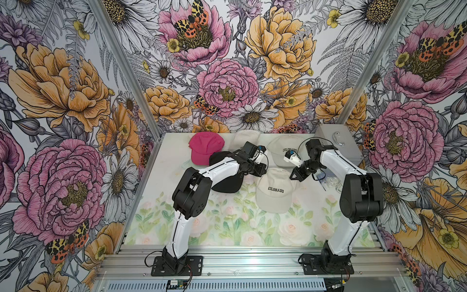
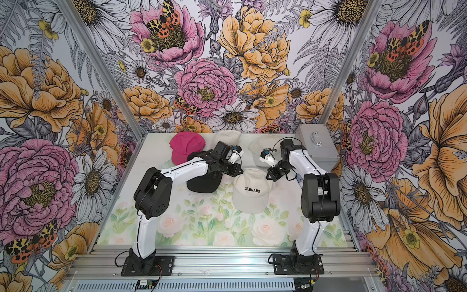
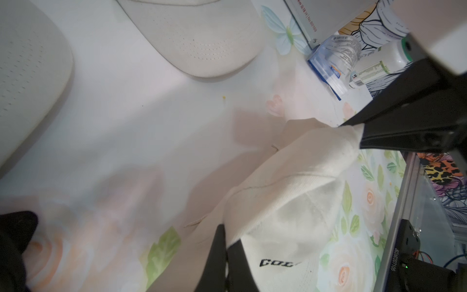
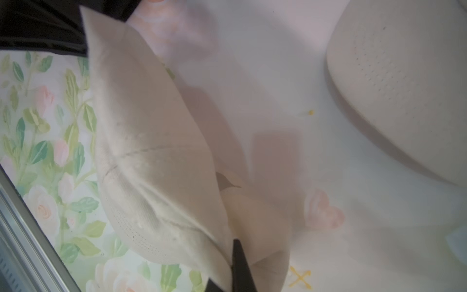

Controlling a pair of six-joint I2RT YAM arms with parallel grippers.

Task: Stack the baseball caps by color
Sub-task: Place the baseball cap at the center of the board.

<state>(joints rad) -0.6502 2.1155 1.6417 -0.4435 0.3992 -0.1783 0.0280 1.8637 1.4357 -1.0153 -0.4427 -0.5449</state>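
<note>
The cream cap I grip is soft matt cloth; far right, the silver case is dull metal.

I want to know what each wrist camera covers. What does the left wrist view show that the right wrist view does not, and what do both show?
Only the left wrist view: the black COLO letters on the held cream cap, a white green-lidded bottle, a clear blue-labelled container and the silver case. Only the right wrist view: a yellow X mark. Both: the cream cap pinched by the left gripper and the right gripper, and the brim of a second cream cap.
</note>
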